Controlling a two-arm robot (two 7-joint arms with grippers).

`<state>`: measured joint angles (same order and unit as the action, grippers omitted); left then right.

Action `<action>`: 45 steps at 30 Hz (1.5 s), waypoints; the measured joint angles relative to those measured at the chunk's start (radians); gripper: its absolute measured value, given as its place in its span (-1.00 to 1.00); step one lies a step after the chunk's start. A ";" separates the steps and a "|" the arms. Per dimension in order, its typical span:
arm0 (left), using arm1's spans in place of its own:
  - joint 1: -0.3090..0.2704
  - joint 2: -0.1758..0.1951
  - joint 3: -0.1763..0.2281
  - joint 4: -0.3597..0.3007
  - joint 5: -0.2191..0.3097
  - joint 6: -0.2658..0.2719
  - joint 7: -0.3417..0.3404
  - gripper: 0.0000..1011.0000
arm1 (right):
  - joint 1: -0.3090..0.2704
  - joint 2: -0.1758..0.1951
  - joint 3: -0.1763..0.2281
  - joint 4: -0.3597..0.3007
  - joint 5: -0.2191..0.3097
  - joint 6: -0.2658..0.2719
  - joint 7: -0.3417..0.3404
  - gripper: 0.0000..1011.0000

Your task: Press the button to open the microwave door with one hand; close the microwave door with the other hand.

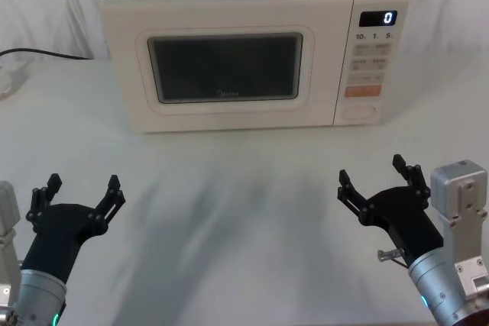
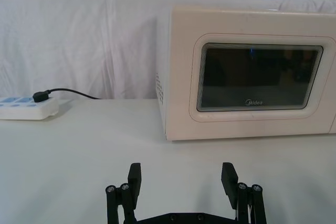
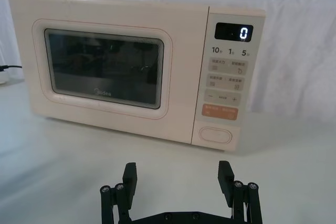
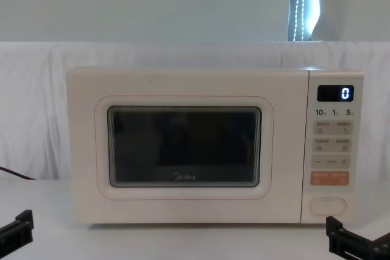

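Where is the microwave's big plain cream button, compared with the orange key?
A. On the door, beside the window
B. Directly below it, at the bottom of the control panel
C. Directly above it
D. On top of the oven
B: the button sits just under the orange key, lowest on the control panel.

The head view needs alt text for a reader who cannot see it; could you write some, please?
A cream microwave sits on a white table with its door shut. Nearer the camera, the left gripper and right gripper hover open, clear of it.
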<state>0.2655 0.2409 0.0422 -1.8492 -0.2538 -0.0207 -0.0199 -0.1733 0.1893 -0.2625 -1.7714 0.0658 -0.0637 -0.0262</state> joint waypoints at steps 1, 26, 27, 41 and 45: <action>0.000 0.000 0.000 0.000 0.000 0.000 0.000 0.98 | 0.000 0.000 0.000 0.000 0.000 0.000 0.000 0.98; 0.000 0.000 0.000 0.000 0.000 0.000 0.000 0.98 | 0.000 0.000 0.000 0.000 0.000 0.000 0.000 0.54; 0.000 0.000 0.000 0.000 0.000 0.000 0.000 0.98 | 0.000 0.000 0.000 0.000 0.000 0.000 0.000 0.50; 0.000 0.000 0.000 0.000 0.000 0.000 0.000 0.98 | 0.000 0.000 0.000 0.000 0.000 0.000 0.000 -0.34; 0.000 0.000 0.000 0.000 0.000 0.000 0.000 0.98 | 0.000 0.000 0.000 0.000 0.000 0.000 0.000 -0.57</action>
<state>0.2655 0.2410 0.0421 -1.8492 -0.2538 -0.0207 -0.0199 -0.1732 0.1892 -0.2626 -1.7714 0.0658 -0.0637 -0.0262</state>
